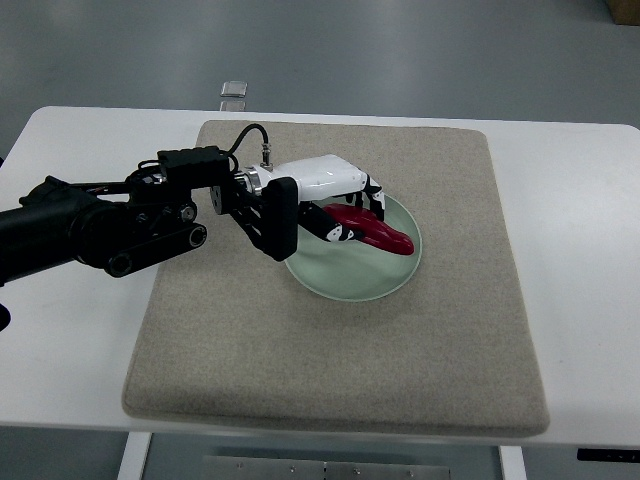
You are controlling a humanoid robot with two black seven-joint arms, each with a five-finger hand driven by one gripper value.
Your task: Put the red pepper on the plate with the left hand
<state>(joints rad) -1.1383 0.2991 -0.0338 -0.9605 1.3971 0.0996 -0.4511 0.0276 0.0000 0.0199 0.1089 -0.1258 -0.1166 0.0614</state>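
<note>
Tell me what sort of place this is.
Probably a robot test lab, not a kitchen: a plain white table on bare grey floor, a beige felt mat, and one pale green round plate staged with a red pepper.

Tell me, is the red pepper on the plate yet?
Over it: the red pepper lies above the plate, left hand fingers around it; contact unclear.
</note>
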